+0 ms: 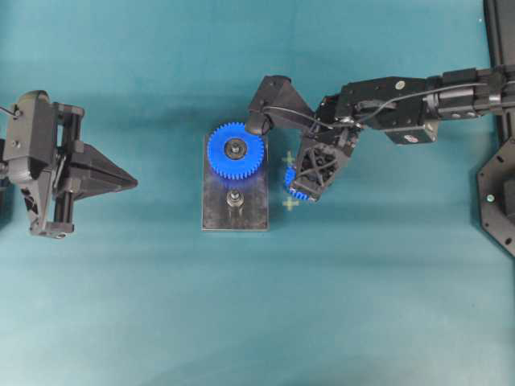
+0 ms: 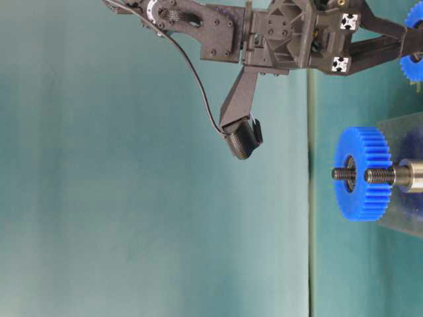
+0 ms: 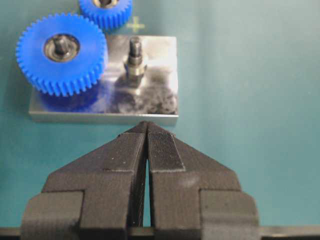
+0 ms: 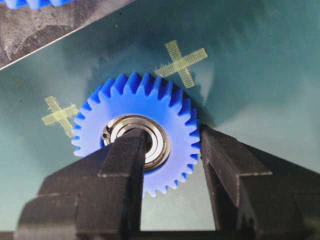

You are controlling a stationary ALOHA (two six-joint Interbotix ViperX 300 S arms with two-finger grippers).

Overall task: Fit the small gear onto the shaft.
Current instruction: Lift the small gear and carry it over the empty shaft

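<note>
Teal cloth [image 1: 121,305], smooth and matte, covers the whole table, with two pale yellow-green crosses [image 4: 181,62] marked on it near the middle. A dark grey, glossy rectangular metal plate [image 1: 217,213] lies at the cloth's centre, carrying the larger gear [image 1: 235,150] of toothed bright blue plastic and the shaft [image 1: 234,199], a short silvery threaded pin standing upright. The small gear [image 4: 134,131] lies flat on the cloth just beside the plate's right edge, between the crosses, its axis pointing straight up, its steel bearing ring shining. The right gripper [image 4: 170,150] straddles one side of it, one finger over the hub, the other just outside the teeth. The left gripper [image 3: 147,145] hangs closed, well apart.
</note>
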